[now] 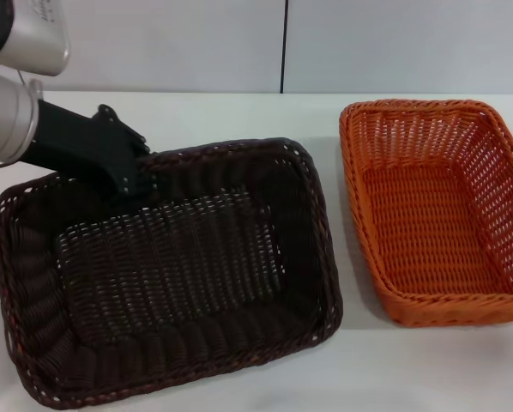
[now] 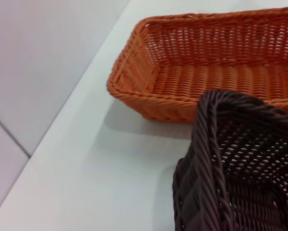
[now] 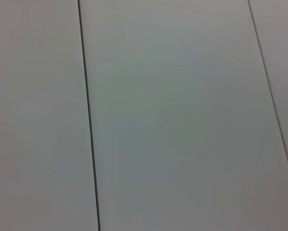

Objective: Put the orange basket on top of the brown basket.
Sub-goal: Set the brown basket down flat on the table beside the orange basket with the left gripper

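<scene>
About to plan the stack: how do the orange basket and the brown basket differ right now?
The orange basket is bright orange and lies free on the table's right side; the brown basket is near-black and lies on the left. The left gripper is at the brown basket's far rim; nothing is at the orange one. The brown basket lies askew, the orange one squarer. Both are rectangular, woven and empty, but the brown one is tipped, its far side raised.

The left arm is reaching in from the table's far left corner, slanting down toward the middle, its silver forearm ending in a black wrist. The left hand (image 1: 141, 176) is sitting low over the table's left half.
</scene>
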Controlling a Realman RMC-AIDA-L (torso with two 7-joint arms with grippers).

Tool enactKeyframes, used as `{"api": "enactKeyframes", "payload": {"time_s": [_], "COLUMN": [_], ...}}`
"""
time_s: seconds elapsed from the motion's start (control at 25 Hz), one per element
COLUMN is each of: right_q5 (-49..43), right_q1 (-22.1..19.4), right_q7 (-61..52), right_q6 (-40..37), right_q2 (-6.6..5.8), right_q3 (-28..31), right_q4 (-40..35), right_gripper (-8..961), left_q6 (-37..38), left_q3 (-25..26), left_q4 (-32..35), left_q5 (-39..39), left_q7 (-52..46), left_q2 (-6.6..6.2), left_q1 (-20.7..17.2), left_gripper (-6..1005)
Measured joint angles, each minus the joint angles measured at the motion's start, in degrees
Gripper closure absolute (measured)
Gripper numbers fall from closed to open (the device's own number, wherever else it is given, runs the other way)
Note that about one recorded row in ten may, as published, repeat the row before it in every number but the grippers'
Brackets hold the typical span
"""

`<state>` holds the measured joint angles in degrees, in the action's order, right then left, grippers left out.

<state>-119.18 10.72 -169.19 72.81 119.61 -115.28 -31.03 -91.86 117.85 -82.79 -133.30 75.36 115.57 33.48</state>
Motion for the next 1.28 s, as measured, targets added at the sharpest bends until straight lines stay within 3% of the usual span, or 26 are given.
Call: {"api": "enactKeyframes", "payload": {"time_s": [0.2, 0.32, 0.48, 0.76, 1.04, 1.2, 1.24, 1.28], "right_q5": [0.00, 0.00, 0.00, 0.00, 0.00, 0.00, 0.00, 0.00], "right_q1": [-0.13, -0.18, -0.15, -0.01, -0.11, 0.04, 0.06, 0.03], "right_q7": [0.00, 0.00, -0.01, 0.00, 0.00, 0.00, 0.00, 0.00], "right_q6": [0.00, 0.00, -0.20, -0.45, -0.48, -0.55, -0.56, -0.57], "right_q2": [0.01, 0.00, 0.00, 0.00, 0.00, -0.06, -0.08, -0.09], "right_q3": [-0.05, -0.22, -0.91, -1.27, -1.27, -1.25, -1.25, -1.25], "right_q4": [0.00, 0.01, 0.02, 0.01, 0.01, 0.29, 0.31, 0.25], "right_gripper": [131, 131, 131, 131, 131, 132, 132, 132], "left_q6": [0.46, 1.08, 7.26, 16.47, 21.29, 28.86, 28.86, 33.57], "left_q3": [0.53, 1.31, 1.17, -2.49, -8.18, -10.18, -10.18, -11.56], "left_q4": [4.00, 6.67, 10.47, 13.18, 13.09, 10.46, 10.46, 8.99], "left_q5": [0.30, 0.41, 0.02, 0.05, 0.16, 2.20, 2.20, 4.37], "left_q7": [2.49, 4.44, 6.15, 6.41, 6.40, 6.21, 6.21, 6.18], "left_q2": [-0.15, 0.75, 1.99, 2.25, 2.43, 2.71, 2.71, 2.74], "left_q1": [2.51, 4.37, 6.21, 6.22, 5.50, 4.25, 4.25, 3.29], "left_gripper": [792, 798, 805, 804, 573, 385, 375, 366]}}
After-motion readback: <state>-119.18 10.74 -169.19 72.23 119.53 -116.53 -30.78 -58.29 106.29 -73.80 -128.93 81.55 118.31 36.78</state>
